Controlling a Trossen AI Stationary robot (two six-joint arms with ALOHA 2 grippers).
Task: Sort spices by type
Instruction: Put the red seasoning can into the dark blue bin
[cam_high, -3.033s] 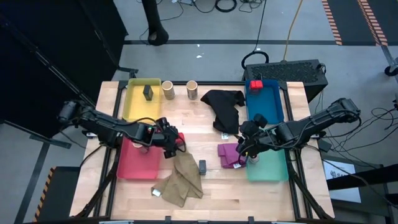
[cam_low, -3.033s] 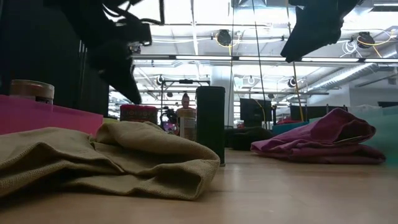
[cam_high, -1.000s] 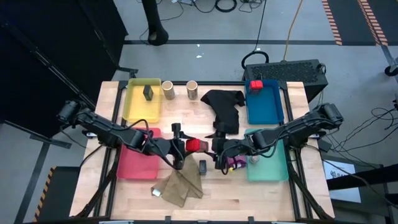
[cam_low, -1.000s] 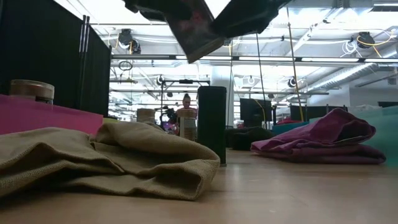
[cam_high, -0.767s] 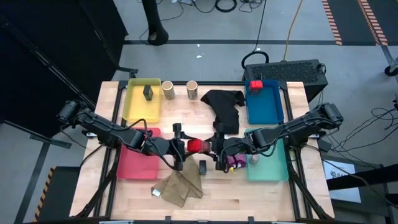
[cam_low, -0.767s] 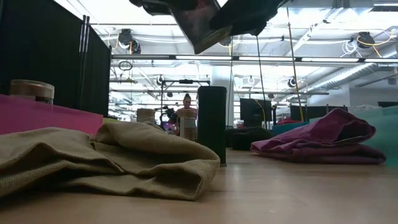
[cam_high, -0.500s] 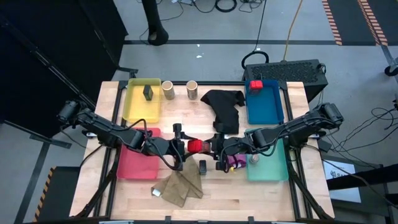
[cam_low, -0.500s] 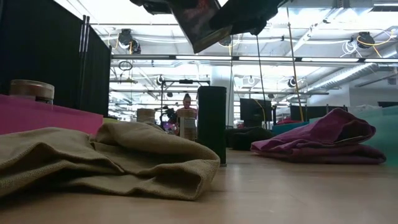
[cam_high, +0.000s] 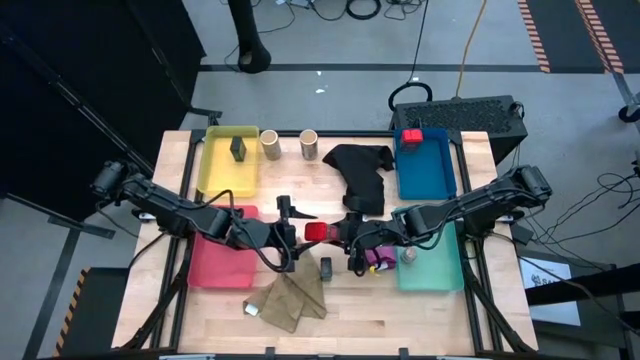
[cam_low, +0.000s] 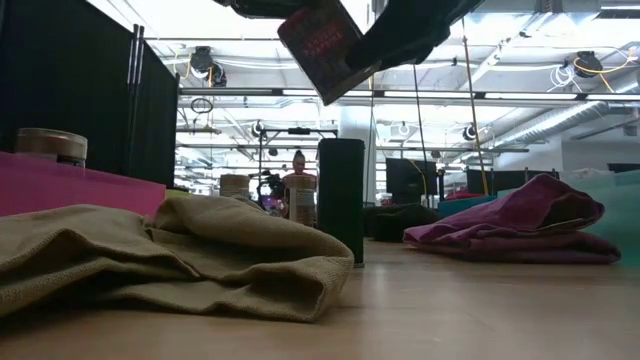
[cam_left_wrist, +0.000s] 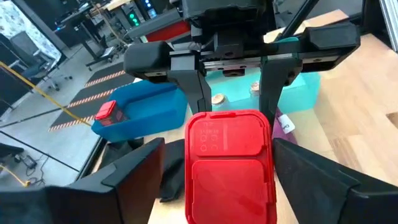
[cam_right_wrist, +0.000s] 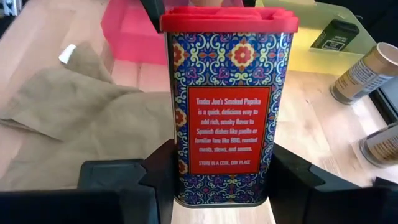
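A red-lidded spice tin with a patterned blue label (cam_high: 315, 232) hangs in the air above the table's middle, tilted in the low view (cam_low: 328, 45). My right gripper (cam_high: 336, 236) is shut on it. My left gripper (cam_high: 292, 235) is open, its fingers standing apart on either side of the tin's lid end (cam_left_wrist: 230, 134). Two tan cylinders (cam_high: 270, 145) (cam_high: 309, 145) stand at the far edge. One dark block (cam_high: 238, 148) sits in the yellow tray, another (cam_high: 326, 267) stands on the table. A red box (cam_high: 411, 136) is in the blue tray. My right gripper pinches the tin between its two fingers (cam_right_wrist: 155, 171) on the two broad sides near its base end (cam_right_wrist: 221, 186). The fingers come slanting down from the table's right, lying along the tin. The tin is lifted clear, its red lid (cam_right_wrist: 229, 20) pointing toward the left arm.
A khaki cloth (cam_high: 290, 297) lies near the front edge, a purple cloth (cam_high: 378, 258) beside the teal tray (cam_high: 435, 268), a black cloth (cam_high: 362, 175) toward the far side. The red tray (cam_high: 220, 262) holds a small jar (cam_low: 50, 145). Small jars (cam_high: 407, 256) sit in the teal tray.
My left gripper has opened and let go of the tin's lid end, while my right gripper keeps its hold. The tin has come up over the table's middle and tipped a little, so its label now shows in the low view.
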